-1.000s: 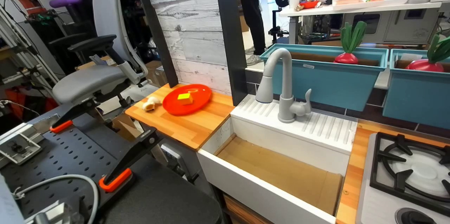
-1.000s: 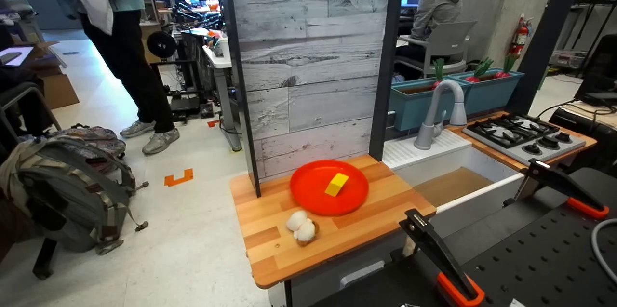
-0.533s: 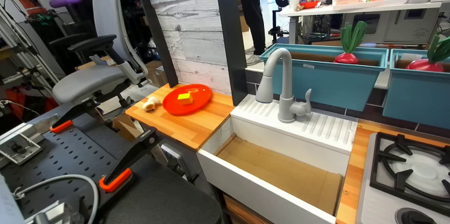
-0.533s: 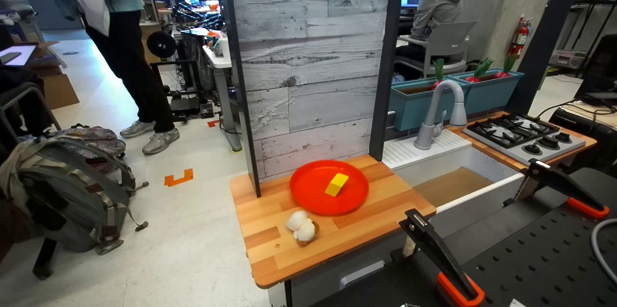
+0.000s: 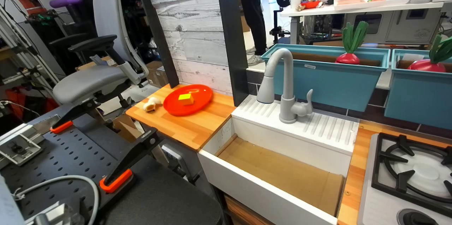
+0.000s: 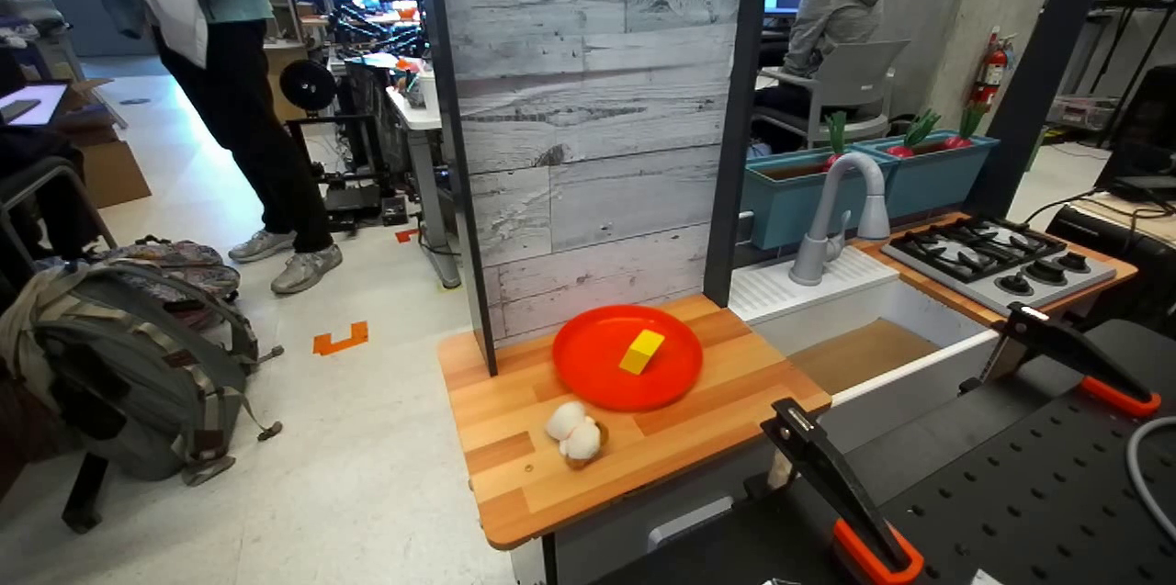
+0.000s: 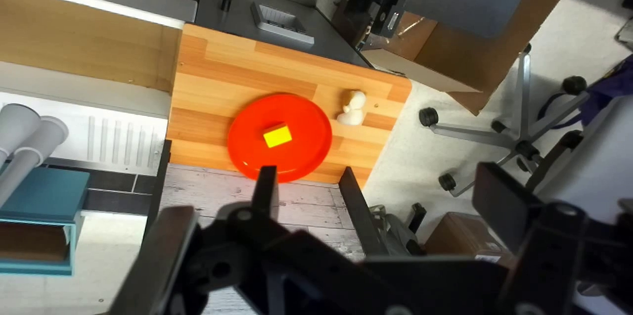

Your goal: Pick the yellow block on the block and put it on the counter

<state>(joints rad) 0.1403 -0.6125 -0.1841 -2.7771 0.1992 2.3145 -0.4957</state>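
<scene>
The yellow block is a small piece lying on an orange-red round dish. The block shows in both exterior views [image 5: 186,99] [image 6: 641,352] and in the wrist view [image 7: 278,136]. The dish [image 5: 173,106] [image 6: 588,337] [image 7: 306,157] sits on the light-brown wooden counter [image 5: 180,128] [image 6: 698,433] [image 7: 207,97], near its back panel. My gripper [image 7: 377,171] shows only in the wrist view. Its two fingers are wide apart with nothing between them. It is up above the scene, apart from the block. The arm is out of both exterior views.
A whitish lumpy piece [image 5: 151,104] [image 6: 575,434] [image 7: 352,107] lies on the counter beside the dish. A white sink [image 5: 268,196] with a grey tap [image 5: 287,87] adjoins. The upright wood-look panel [image 6: 597,126] stands behind. A black clamp [image 6: 827,475] grips the table near the counter's front.
The block, dish and counter have not moved. Only the people in the background shift slightly.
</scene>
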